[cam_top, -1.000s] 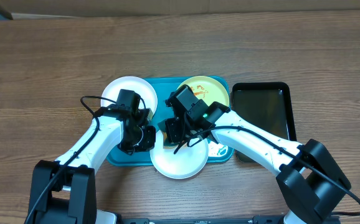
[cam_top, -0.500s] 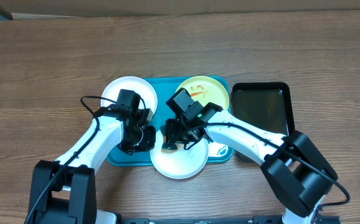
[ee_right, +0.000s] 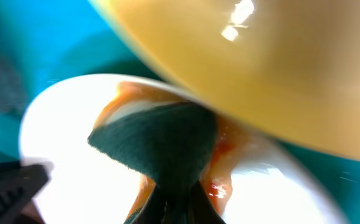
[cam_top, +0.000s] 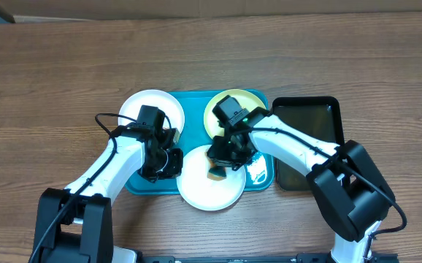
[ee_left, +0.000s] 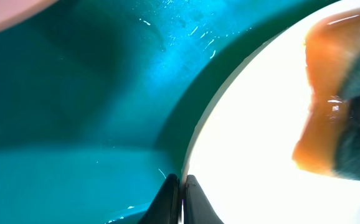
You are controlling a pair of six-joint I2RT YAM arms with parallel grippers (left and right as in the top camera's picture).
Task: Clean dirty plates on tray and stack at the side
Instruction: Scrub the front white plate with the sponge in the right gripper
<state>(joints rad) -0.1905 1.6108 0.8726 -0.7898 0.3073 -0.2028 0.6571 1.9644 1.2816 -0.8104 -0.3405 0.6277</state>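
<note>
Right gripper (ee_right: 175,208): jaws closed tight on one sponge (ee_right: 155,146), gripped by its upper part so that the dark green scouring face points up; the sponge presses on the front white plate (cam_top: 211,191), lower centre of the overhead frame, where an orange-red sauce smear (ee_right: 220,183) shows beside it; judged step: scrubbing this plate.

Left gripper (ee_left: 181,199): fingers drawn together on the left rim of the same plate, with only the thin edge between them; probable purpose: to pin the plate so that it does not slide or spin under the sponge; the grip sits on the rim, well clear of the wiping area.

The teal tray (cam_top: 194,106) lies at frame centre and carries all the plates, which keeps drips off the table (cam_top: 50,73); the front white plate overhangs the tray's lower rim; the rear white plate (cam_top: 149,106) sits at the tray's upper left, overhanging that corner; the yellow plate (cam_top: 255,102) sits at upper right, partly hidden by the right arm.

Count: plates, three (two white, one yellow), none yet stacked at the side; trays, two, the teal one and a black tray (cam_top: 309,128) just right of it; sponges, one; grippers, two, both occupied.
</note>
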